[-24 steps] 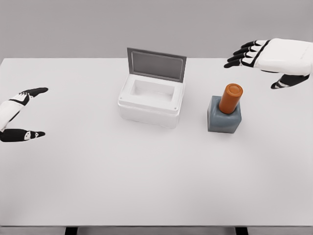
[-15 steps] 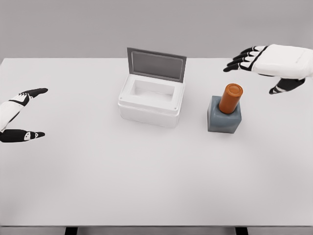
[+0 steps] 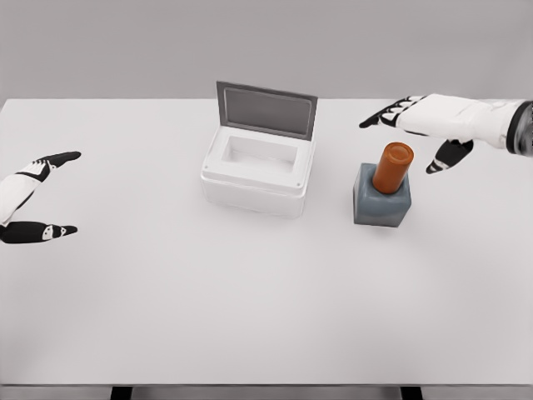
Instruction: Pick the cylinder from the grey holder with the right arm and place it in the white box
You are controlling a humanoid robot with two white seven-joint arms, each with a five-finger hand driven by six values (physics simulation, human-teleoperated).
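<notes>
In the head view, our right hand [image 3: 416,125] has moved a little farther in toward the middle of the table [image 3: 250,317] over the last moments. It now hangs just behind and above the orange cylinder [image 3: 392,167], where a moment ago it sat a little farther back and to the right. The hand has also rolled, so that we see it more edge-on: the four fingers [image 3: 385,113] reach out to the left past the cylinder's top, and the thumb [image 3: 448,155] drops down on the right side of it. The hand is wide open and holds nothing; we see a clear gap between thumb and cylinder.

The cylinder itself has not moved. It stands, leaning slightly to the right, in the grey holder [image 3: 381,205], which sits on the table to the right of the white box [image 3: 256,179]. The box is as it was, with its lid [image 3: 266,108] raised at the back and its hollow empty.

Our left hand [image 3: 33,196] rests at the left edge, open and unchanged.

We judge that the reach is nearly done but the grasp has not begun. The hand likely needs to come down and forward so that fingers and thumb bracket the cylinder before closing. Nothing has yet gone into the box.
</notes>
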